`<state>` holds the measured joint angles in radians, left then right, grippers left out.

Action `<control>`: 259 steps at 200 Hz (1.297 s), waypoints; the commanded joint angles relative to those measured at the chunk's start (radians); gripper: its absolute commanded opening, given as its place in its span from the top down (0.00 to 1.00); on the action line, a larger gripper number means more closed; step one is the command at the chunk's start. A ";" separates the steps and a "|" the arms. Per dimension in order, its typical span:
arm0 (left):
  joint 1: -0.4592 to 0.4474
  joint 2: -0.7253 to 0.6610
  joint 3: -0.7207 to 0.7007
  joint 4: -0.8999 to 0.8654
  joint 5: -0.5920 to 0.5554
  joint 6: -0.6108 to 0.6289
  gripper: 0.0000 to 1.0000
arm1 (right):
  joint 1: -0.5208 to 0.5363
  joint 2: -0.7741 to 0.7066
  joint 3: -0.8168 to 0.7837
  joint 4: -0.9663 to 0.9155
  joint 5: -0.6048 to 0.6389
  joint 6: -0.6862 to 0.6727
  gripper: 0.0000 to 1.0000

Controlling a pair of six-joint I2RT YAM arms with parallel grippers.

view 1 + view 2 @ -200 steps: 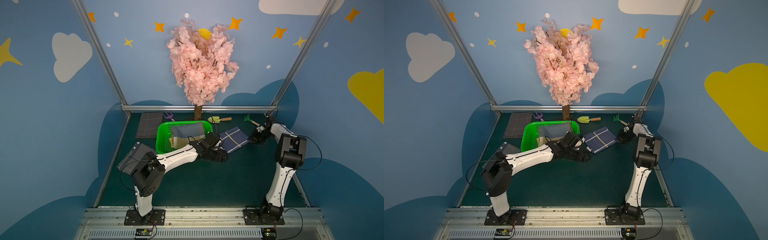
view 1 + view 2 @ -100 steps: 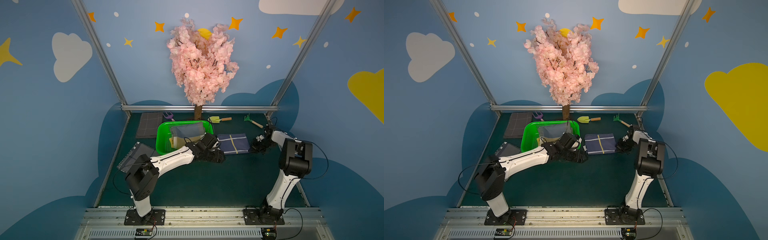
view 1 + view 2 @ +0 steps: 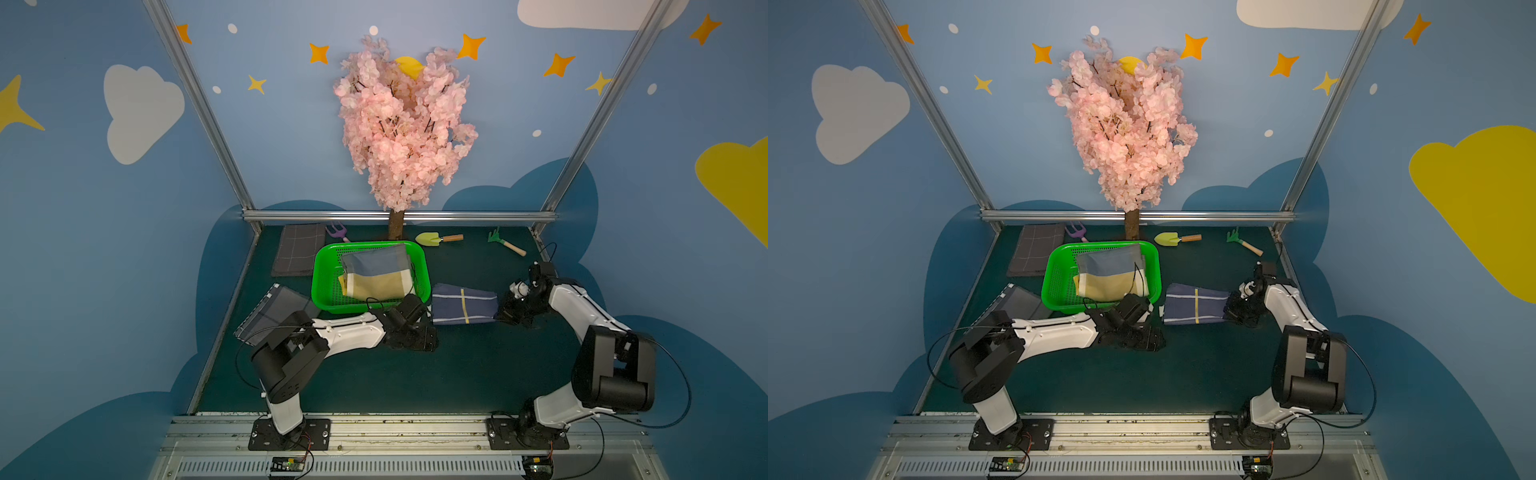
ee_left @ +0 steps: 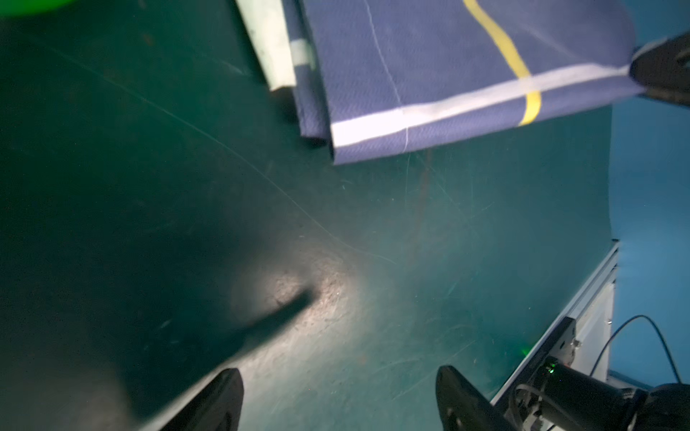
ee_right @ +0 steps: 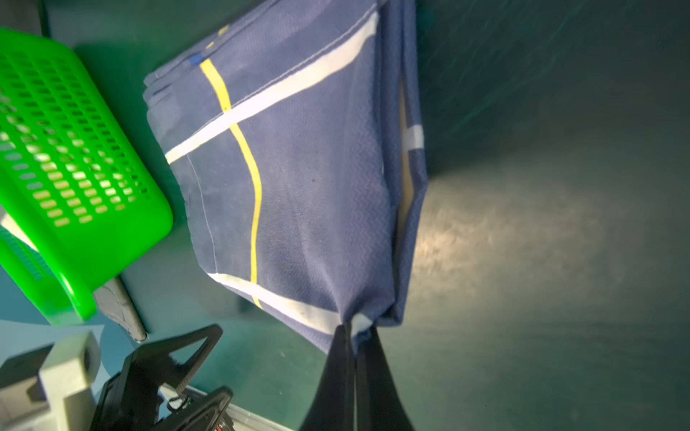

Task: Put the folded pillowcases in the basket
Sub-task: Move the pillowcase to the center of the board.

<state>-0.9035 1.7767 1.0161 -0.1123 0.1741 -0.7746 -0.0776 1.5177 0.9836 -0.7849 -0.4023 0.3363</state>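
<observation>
The folded pillowcase (image 3: pixel 463 307) (image 3: pixel 1196 307) is navy with white and yellow stripes. It lies on the green mat just right of the bright green basket (image 3: pixel 318 274) (image 3: pixel 1050 278). My right gripper (image 3: pixel 500 311) (image 5: pixel 354 328) is shut on the corner farthest from the basket, and the cloth (image 5: pixel 298 179) bunches at the pinch. My left gripper (image 3: pixel 424 336) (image 4: pixel 339 377) hovers open over bare mat by the basket's front right corner, holding nothing. The pillowcase (image 4: pixel 448 67) lies beyond its fingers. A blue and tan folded cloth (image 3: pixel 376 274) lies in the basket (image 5: pixel 74 149).
A dark grid cloth (image 3: pixel 299 253) lies at the back left, and a grey cloth (image 3: pixel 270 311) sits partly under the left arm. A purple fork (image 3: pixel 338 230), yellow-green trowel (image 3: pixel 432 238) and green rake (image 3: pixel 503 243) lie along the back by the tree trunk (image 3: pixel 395 224).
The right gripper shut on the pillowcase's corner and pulled it forward, turning it from a diagonal to lie square beside the basket. The left gripper opened a little wider and drew back slightly.
</observation>
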 commanded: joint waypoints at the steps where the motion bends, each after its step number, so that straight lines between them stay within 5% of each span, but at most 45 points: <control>1: -0.001 0.027 -0.023 0.145 0.017 -0.069 0.15 | 0.006 -0.041 -0.052 -0.048 -0.005 0.006 1.00; 55: -0.001 0.061 -0.130 0.414 0.097 -0.229 0.11 | -0.013 -0.168 -0.126 -0.103 -0.004 -0.005 1.00; 210: -0.023 0.205 -0.200 0.596 0.147 -0.389 0.10 | -0.033 -0.274 -0.135 -0.129 -0.111 0.033 1.00; 238: -0.024 0.217 -0.180 0.580 0.159 -0.382 0.19 | -0.033 -0.279 -0.125 -0.142 -0.118 0.029 1.00; 259: -0.025 0.220 -0.178 0.580 0.161 -0.378 0.41 | -0.035 -0.286 -0.128 -0.145 -0.116 0.024 1.00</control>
<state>-0.9154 1.9404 0.8547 0.5842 0.3157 -1.1568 -0.1097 1.2514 0.8417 -0.9024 -0.4957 0.3626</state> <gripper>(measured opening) 0.679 0.046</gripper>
